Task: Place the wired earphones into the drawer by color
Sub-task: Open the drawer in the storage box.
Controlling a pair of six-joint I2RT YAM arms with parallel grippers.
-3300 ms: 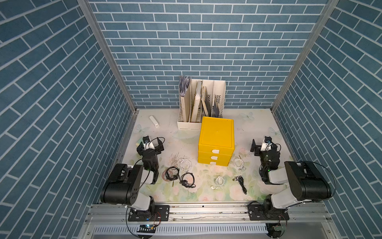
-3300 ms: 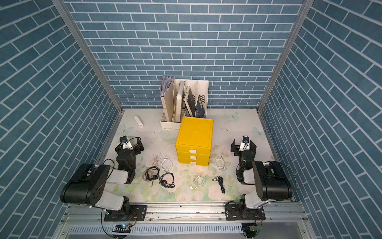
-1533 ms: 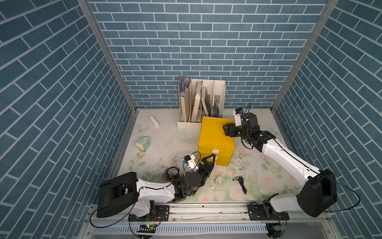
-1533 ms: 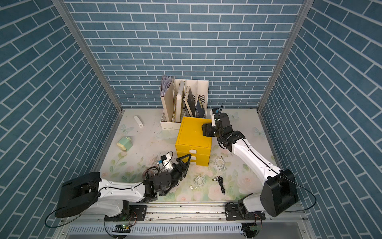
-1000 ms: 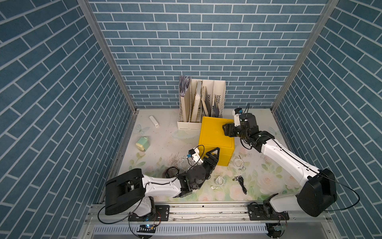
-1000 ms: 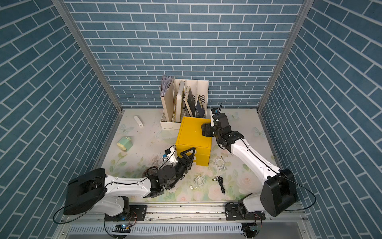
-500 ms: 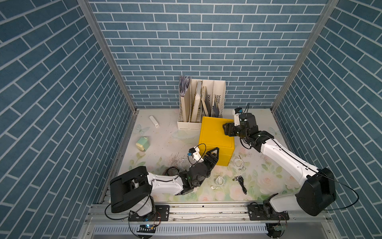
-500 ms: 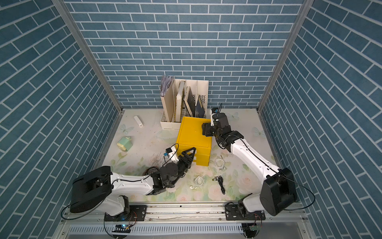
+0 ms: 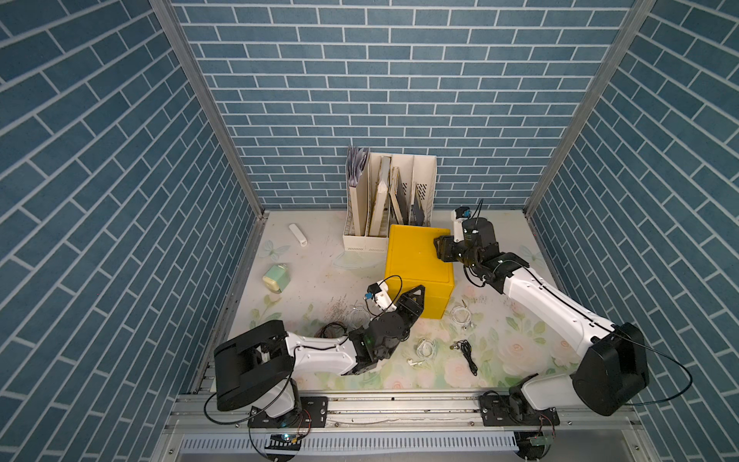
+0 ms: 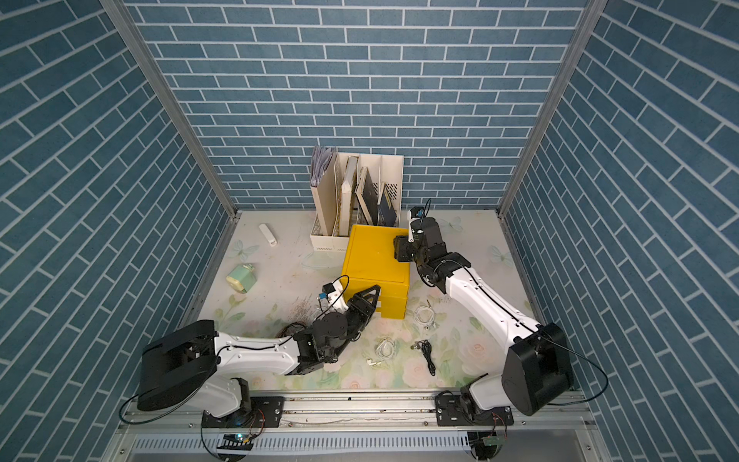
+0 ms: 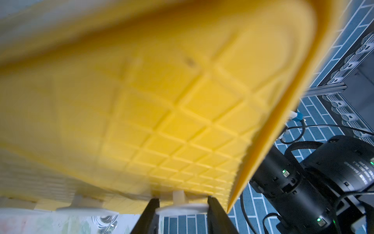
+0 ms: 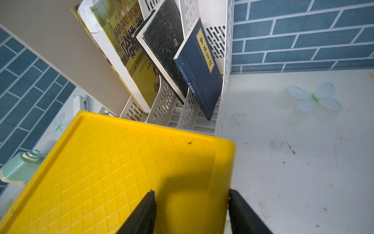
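— So, what do we find at the left hand [image 11: 182, 200]?

— We find its fingers drawn narrow, pressed against both ends of a white handle [image 11: 178, 209] on the front of the yellow drawer cabinet [image 11: 162, 113]. No drawer stands out in the top views, so we judge this grip is meant to pull one open.

— And the right hand [image 12: 191, 191]?

— Its fingers are partly closed on the cabinet. They sit astride the cabinet's back corner, one over the quilted top and one down the outer side. We take that as a brace, so the cabinet does not slide forward with the pull.

— Where are the wired earphones [image 9: 462, 316]?

— All lie loose on the desk [image 9: 320, 260], none stored. One white coil sits just off the cabinet's front corner. A second white coil [image 9: 426, 348] and a black set [image 9: 464, 354] lie nearer us, and a black coil [image 9: 332, 330] lies beside the left arm.

— Farther out?

— A file rack [image 9: 390, 208] of books stands just behind the cabinet. A mint-green item [image 9: 276, 277] lies well apart, toward the left wall.
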